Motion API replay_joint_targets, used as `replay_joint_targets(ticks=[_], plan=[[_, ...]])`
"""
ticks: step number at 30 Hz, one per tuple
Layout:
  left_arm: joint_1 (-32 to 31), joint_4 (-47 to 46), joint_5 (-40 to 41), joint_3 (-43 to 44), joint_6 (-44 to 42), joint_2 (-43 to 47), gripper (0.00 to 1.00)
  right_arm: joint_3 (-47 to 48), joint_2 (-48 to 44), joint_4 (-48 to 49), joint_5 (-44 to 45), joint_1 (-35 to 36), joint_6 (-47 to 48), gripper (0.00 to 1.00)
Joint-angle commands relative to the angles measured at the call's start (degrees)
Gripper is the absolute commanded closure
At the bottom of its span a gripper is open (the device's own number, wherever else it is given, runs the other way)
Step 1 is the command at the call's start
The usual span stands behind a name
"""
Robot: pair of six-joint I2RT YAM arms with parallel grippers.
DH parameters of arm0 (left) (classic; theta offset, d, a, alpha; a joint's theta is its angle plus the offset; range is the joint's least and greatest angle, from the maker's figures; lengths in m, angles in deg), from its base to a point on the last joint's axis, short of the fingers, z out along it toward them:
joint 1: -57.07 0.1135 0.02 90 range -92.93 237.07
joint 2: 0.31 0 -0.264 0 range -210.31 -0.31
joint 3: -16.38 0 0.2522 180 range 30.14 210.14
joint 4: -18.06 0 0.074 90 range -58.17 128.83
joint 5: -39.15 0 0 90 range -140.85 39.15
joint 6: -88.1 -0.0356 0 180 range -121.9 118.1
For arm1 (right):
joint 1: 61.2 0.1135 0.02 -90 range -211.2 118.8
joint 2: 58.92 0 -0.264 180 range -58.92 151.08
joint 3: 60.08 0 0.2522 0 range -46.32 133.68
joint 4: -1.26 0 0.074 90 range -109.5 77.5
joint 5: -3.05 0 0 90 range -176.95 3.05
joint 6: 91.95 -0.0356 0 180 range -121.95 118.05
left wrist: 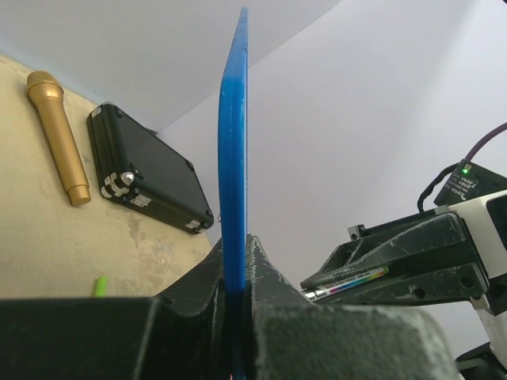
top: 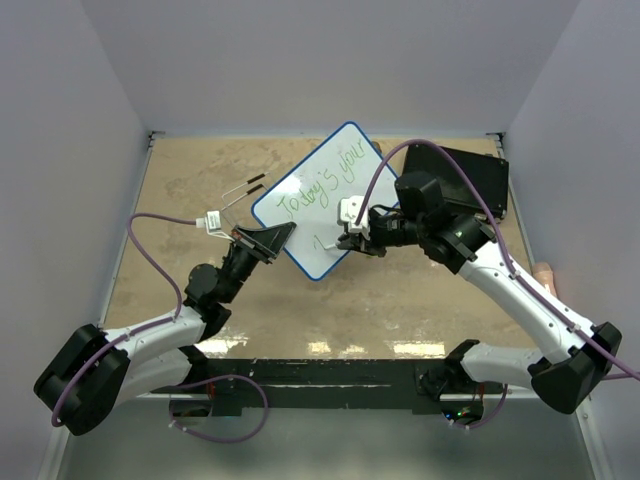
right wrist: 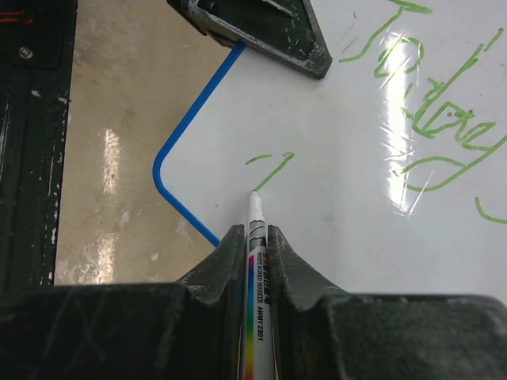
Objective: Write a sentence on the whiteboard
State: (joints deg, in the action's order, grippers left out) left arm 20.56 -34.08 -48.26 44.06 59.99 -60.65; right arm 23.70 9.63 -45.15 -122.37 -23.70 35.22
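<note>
The whiteboard [top: 322,200] is held tilted above mid-table, white with a blue rim, and carries green writing [top: 322,182] reading "Today's your". My left gripper [top: 282,238] is shut on its left edge; the left wrist view shows the blue rim [left wrist: 234,142] edge-on, clamped between the fingers [left wrist: 269,277]. My right gripper [right wrist: 255,237] is shut on a white marker [right wrist: 255,215]. The marker's tip touches the board at the lower end of a short green stroke [right wrist: 269,168] near the rounded corner [right wrist: 162,170]. The left gripper's fingers [right wrist: 265,32] also show at the top of the right wrist view.
A black rectangular case [top: 472,178] lies at the back right, partly under the right arm. A gold microphone [left wrist: 57,134] lies beside the case [left wrist: 146,170]. Two thin black-tipped sticks [top: 245,190] lie left of the board. A small green piece [left wrist: 100,285] rests on the table.
</note>
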Motion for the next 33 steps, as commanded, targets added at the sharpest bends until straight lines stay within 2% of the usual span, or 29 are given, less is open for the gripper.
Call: replay_joint_targets(ticks=[1,21,33], plan=[[-0.3,-11.5,1.1,3.8,1.0,1.8,1.0,-1.1,-1.7,-3.7,1.2,0.2,2.3,1.0],[-0.3,-12.1,1.1,3.4,1.0,1.4,1.0,1.5,1.0,3.8,-0.2,0.2,-3.0,1.0],[-0.3,-12.4,1.1,3.2,1.0,1.3,1.0,2.1,2.2,2.2,-4.5,0.3,-2.3,1.0]])
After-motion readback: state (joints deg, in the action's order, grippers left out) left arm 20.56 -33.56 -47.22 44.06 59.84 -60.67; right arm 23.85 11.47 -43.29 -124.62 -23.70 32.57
